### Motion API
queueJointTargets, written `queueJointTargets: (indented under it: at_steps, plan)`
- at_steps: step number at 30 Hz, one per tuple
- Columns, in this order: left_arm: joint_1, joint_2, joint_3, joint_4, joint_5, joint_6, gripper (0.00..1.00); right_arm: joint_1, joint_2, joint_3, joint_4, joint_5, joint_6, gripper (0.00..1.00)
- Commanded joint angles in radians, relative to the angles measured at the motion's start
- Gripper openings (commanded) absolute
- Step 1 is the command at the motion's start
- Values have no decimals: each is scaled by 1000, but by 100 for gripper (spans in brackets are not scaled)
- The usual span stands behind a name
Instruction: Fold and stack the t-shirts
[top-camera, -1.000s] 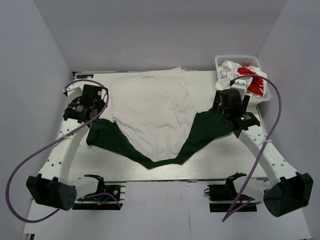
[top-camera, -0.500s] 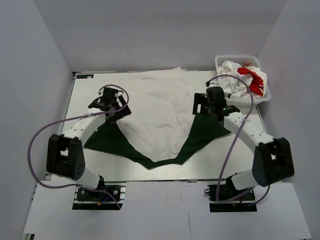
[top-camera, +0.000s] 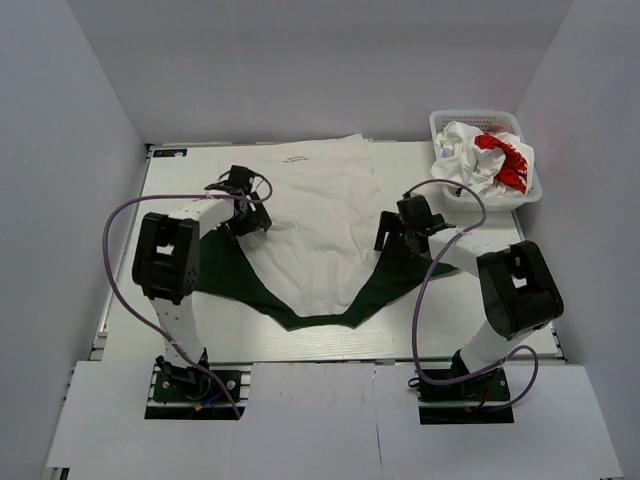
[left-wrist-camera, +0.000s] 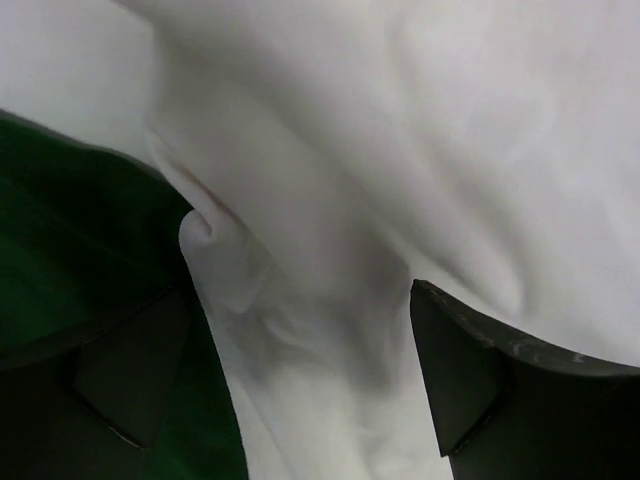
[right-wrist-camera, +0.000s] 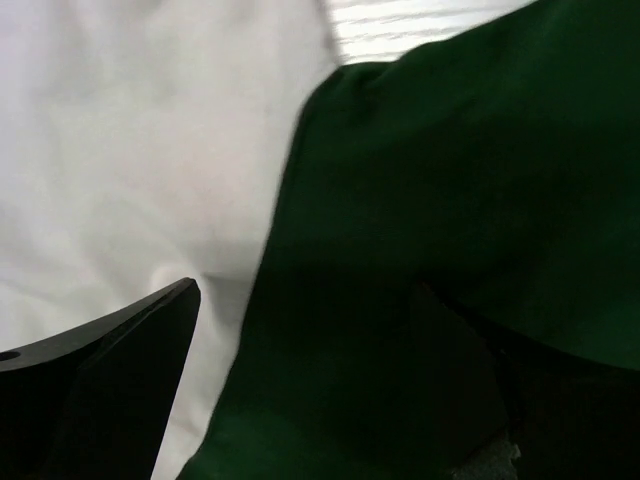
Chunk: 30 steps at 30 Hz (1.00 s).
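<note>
Over at ten o'clock on the bench (top-camera: 455, 310), the left pincer (top-camera: 244, 204) has swung in from the outer edge within the last second. It now sits low on the white t-shirt with green sleeves (top-camera: 315, 215), right where the left sleeve (top-camera: 225, 282) joins the body. Its wrist view shows the fingers (left-wrist-camera: 120, 385) spread, white cloth bunched between them, nothing clamped. That shirt lies flat mid-bench, hem toward twelve, neck toward six, not yet folded. At three o'clock the right pincer (top-camera: 392, 232) has likewise come in from beside the basket (top-camera: 475, 114), its fingers (right-wrist-camera: 110, 385) apart over the seam between white body and right sleeve (top-camera: 400, 275). Both arms are bent sharply, wrists tipped down. I'd judge a two-handed grip is about to start. The red-printed t-shirt (top-camera: 490, 155) waits in the basket at one o'clock.
</note>
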Motion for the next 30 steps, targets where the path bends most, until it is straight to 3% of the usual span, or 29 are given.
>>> queueJointTargets:
  at_steps: [1, 5, 9, 12, 13, 16, 17, 19, 23, 25, 26, 28, 29, 30]
  plan:
    - [10, 132, 121, -8, -91, -10, 100, 44, -7, -94, 1, -54, 103, 90]
    - [10, 324, 366, -47, -122, 18, 100, 162, -74, -188, -37, -109, 131, 90]
    - [-10, 542, 776, -74, 34, 90, 100, 434, -145, -241, -99, -178, 128, 90]
    - [-35, 634, 925, 0, 210, 118, 100, 622, -120, -187, -119, -341, -32, 90]
    - [-61, 635, 925, 34, 252, 137, 100, 705, -105, -147, -57, -375, -126, 90]
    - [-104, 569, 866, 159, 341, 180, 100, 774, -68, -74, 30, -445, -296, 90]
    - [-113, 535, 782, 240, 342, 191, 100, 788, -48, -26, 45, -523, -335, 90]
    - [-125, 433, 674, 308, 351, 242, 100, 802, 2, 59, 67, -547, -379, 90]
    - [-125, 319, 606, 364, 322, 291, 100, 796, 33, 157, 91, -516, -400, 90]
    - [-125, 236, 591, 316, 261, 291, 100, 790, -2, 148, 163, -463, -377, 90]
    - [-125, 204, 557, 301, 168, 291, 100, 782, -33, 143, 189, -312, -359, 90]
    - [-115, 95, 508, 232, 72, 251, 100, 750, -88, 105, 209, -194, -302, 90]
    - [-115, 57, 436, 207, -1, 225, 100, 724, -121, 88, 208, 5, -232, 90]
    - [-105, 17, 383, 194, -37, 195, 100, 689, -152, 74, 199, 57, -214, 90]
